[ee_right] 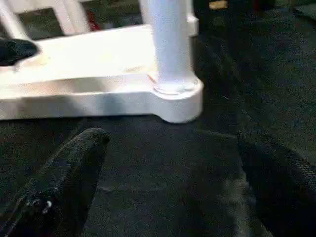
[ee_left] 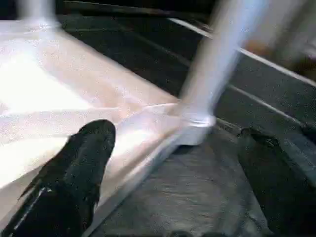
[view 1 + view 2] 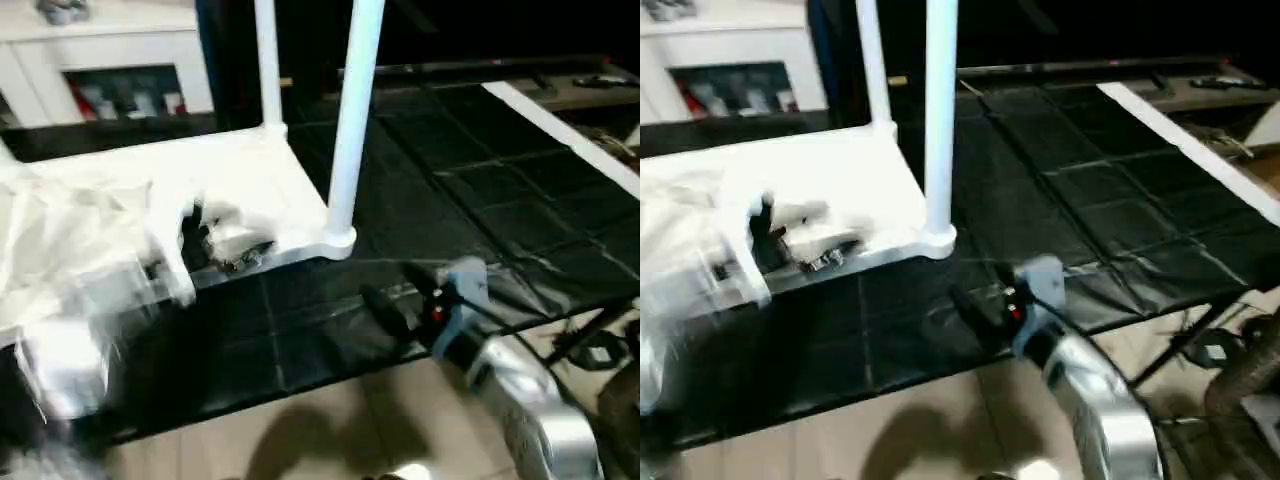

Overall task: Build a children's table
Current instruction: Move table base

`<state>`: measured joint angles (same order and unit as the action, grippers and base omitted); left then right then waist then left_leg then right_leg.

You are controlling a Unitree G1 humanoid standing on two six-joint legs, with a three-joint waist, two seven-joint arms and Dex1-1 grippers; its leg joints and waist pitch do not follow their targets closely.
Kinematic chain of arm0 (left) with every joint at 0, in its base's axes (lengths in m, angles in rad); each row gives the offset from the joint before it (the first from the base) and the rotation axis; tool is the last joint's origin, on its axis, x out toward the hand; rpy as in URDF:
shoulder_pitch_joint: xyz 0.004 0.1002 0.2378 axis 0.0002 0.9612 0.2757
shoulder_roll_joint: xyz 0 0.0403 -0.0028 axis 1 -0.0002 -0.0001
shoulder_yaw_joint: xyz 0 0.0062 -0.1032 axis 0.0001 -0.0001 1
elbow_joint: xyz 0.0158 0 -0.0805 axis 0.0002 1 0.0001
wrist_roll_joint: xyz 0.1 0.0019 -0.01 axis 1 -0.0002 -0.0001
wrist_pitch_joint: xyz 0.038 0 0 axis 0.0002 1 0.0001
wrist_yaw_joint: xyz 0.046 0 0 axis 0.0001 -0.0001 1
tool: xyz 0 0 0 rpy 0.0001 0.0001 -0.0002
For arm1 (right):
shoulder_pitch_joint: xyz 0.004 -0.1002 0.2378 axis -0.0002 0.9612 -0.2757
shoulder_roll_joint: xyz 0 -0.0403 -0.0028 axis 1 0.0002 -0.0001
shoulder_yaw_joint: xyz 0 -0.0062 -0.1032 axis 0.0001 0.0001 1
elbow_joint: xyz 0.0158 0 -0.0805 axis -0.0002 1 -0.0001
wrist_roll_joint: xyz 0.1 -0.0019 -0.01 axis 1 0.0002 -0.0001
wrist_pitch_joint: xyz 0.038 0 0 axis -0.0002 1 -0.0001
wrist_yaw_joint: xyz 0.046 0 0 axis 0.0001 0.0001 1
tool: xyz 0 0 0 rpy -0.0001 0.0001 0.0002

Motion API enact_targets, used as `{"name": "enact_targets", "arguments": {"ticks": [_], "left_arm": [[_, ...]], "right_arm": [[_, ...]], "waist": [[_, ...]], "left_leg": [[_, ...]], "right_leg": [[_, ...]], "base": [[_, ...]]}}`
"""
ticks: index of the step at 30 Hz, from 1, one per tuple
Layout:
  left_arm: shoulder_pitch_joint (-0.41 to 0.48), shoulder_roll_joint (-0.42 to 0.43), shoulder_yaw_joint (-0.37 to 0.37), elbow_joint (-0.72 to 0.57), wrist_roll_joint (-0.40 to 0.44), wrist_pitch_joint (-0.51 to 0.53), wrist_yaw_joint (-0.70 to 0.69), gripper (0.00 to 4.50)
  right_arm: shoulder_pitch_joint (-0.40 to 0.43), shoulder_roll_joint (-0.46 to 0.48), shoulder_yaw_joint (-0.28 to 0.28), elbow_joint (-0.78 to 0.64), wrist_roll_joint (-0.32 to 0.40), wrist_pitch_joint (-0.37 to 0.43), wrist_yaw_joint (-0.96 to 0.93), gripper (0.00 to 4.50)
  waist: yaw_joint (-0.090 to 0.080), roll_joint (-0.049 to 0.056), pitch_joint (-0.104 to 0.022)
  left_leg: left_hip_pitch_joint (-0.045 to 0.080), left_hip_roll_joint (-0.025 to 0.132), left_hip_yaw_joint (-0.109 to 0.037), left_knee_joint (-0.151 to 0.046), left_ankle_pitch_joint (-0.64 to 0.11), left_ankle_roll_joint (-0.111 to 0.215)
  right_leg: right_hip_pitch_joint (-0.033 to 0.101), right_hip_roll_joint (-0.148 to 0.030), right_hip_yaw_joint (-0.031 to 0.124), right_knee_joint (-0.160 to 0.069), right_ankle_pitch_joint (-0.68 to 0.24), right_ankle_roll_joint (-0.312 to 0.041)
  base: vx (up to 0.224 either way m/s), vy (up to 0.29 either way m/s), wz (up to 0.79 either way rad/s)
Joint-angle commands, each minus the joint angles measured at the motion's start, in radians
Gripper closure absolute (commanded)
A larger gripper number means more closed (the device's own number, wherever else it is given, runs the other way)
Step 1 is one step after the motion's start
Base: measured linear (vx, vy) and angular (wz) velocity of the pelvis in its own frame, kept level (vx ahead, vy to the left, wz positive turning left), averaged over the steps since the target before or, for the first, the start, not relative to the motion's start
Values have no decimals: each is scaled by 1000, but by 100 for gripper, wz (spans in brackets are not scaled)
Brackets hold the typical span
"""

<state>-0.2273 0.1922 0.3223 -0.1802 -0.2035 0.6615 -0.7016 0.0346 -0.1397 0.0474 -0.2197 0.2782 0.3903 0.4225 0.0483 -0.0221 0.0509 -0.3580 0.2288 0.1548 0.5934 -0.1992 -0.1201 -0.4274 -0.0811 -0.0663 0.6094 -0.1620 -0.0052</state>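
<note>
Facing right jaws [image 1: 168,187]: socketed leg [image 1: 170,44]

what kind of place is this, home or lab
Likely an indoor room set up as a workspace: a black work surface on tiled floor, a white cabinet behind, and cables underneath. Home or lab is unclear.
</note>
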Motion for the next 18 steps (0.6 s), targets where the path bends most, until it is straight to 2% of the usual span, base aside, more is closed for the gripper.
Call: {"name": "enact_targets", "arguments": {"ticks": [1,2,3,4,5,6,7,8,9,10,12,13,15,16,17,18], "left_arm": [[69,-49,42,-62,-6,-42,88,1],[69,-49,42,-62,-6,-42,88,1],[102,-71,47,-80,4,-58,109,1],[142,-90,42,-106,22,-77,126,1],[190,-108,31,-131,46,-113,145,1],[217,-121,27,-148,58,-128,158,1],[246,-135,22,-170,77,-139,177,1],[272,-135,8,-184,99,-162,184,1],[297,-127,-12,-201,112,-184,196,1],[316,-120,-28,-215,121,-198,204,1],[337,-118,-45,-238,127,-209,223,1],[337,-118,-45,-238,127,-209,223,1],[348,-123,-52,-252,128,-215,231,1],[365,-126,-65,-266,132,-229,236,1],[388,-131,-79,-284,133,-247,238,1],[388,-131,-80,-285,134,-248,238,1]], "right_arm": [[25,2,3,-30,-19,-13,-21,0],[25,2,3,-30,-19,-13,-21,0],[33,4,5,-32,-22,-20,-27,0],[36,2,10,-32,-38,-41,-36,0],[38,-4,14,-31,-57,-69,-39,0],[40,-8,14,-30,-66,-85,-40,0],[44,-16,14,-38,-76,-85,-40,0],[52,-15,9,-45,-66,-89,-33,0],[61,-16,8,-50,-72,-115,-37,0],[69,-23,8,-48,-78,-124,-37,0],[76,-32,7,-42,-71,-105,-30,0],[76,-32,7,-42,-71,-105,-30,0],[80,-29,4,-39,-66,-102,-26,0],[85,-23,1,-42,-55,-98,-27,0],[97,-14,4,-45,-38,-82,-26,0],[98,-14,5,-44,-37,-81,-26,0]], "waist": [[2,-1,-54],[0,1,-55],[-1,-6,-52],[-1,-6,-51],[-3,-16,-50],[-2,-19,-49],[-10,-1,-52],[-3,-35,-54],[3,-12,-57],[1,-10,-56],[-1,-15,-52],[0,-18,-49],[0,-20,-44],[18,-21,-41],[10,-14,-46],[11,-4,-43]], "left_leg": [[-12,-15,21,-73,-236,31],[-12,-15,19,-74,-246,31],[-10,-17,20,-75,-267,33],[-8,-15,18,-77,-283,32],[-13,-11,15,-79,-288,30],[-17,-10,13,-81,-293,29],[38,-10,55,-39,-324,-13],[-5,-25,19,-66,-334,8],[-21,-5,12,-84,-263,17],[0,-1,17,-78,-304,26],[-7,-1,14,-85,-332,19],[1,-2,16,-84,-375,16],[0,-6,12,-87,-419,13],[-57,-23,-29,-112,-413,54],[-49,-29,-40,-102,-383,102],[-50,-30,-51,-101,-369,118]], "right_leg": [[61,-27,30,-91,-353,-112],[60,-27,30,-91,-371,-101],[55,-24,30,-100,-424,-72],[51,-25,30,-103,-452,-52],[52,-26,29,-105,-459,-39],[53,-28,28,-104,-471,-31],[-14,14,58,-145,-536,12],[43,-14,23,-104,-511,7],[52,-15,40,-95,-383,-8],[33,-12,42,-100,-356,-27],[41,-9,44,-98,-349,-41],[34,-8,44,-104,-381,-41],[35,-11,45,-109,-442,-30],[89,-41,5,-92,-471,-17],[83,-48,-11,-112,-450,-28],[89,-58,-22,-111,-449,-50]], "base": [[0,0,0],[0,0,0],[0,0,0],[0,0,0],[0,0,0],[0,0,0],[0,0,0],[0,0,0],[0,0,0],[0,0,0],[0,0,0],[0,0,0],[0,0,0],[0,0,0],[0,0,0],[11,-2,45]]}}
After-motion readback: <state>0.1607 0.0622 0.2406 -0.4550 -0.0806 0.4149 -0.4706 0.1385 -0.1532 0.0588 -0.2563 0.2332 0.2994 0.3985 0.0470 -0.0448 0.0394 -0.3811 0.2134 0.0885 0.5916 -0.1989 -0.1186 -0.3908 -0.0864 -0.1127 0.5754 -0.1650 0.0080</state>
